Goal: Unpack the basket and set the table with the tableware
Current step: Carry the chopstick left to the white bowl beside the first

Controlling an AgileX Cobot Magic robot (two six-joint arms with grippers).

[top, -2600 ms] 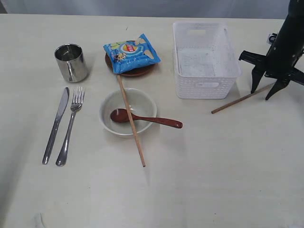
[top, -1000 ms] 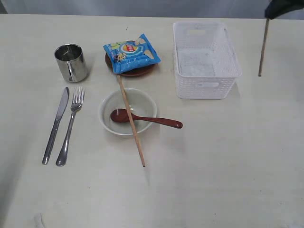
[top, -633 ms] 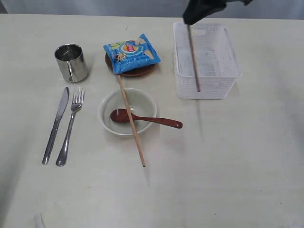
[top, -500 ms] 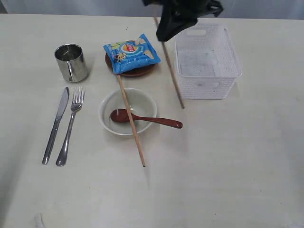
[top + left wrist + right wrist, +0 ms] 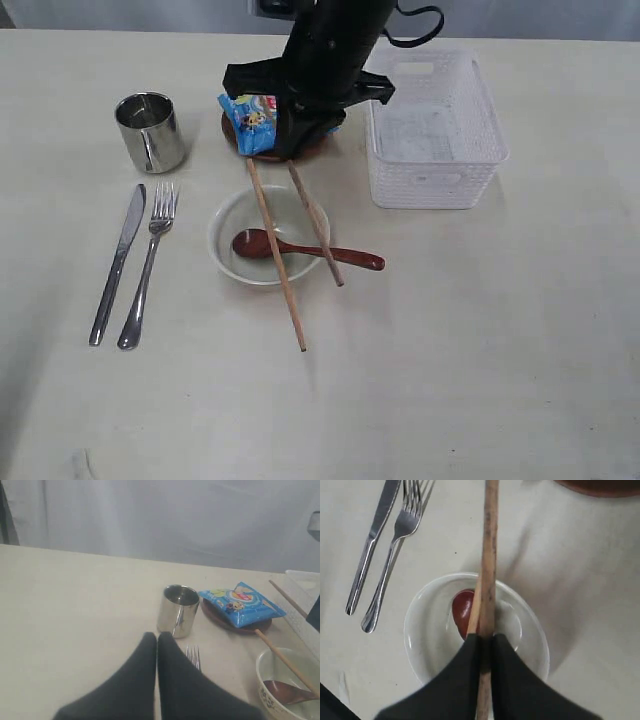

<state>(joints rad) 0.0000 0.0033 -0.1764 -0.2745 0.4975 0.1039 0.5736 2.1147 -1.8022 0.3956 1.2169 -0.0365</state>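
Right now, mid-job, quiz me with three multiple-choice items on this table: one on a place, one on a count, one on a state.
1. The chip bag lies: A in the basket; B on the brown plate; C inside the steel cup.
2. Number of chopsticks in view: A two; B three; C one.
3. The right gripper is: A open and empty; B shut on the spoon; C shut on a chopstick.
Answers: B, the bag covers the plate; A, one lies across the bowl, one is gripped; C, its jaws close on the stick.
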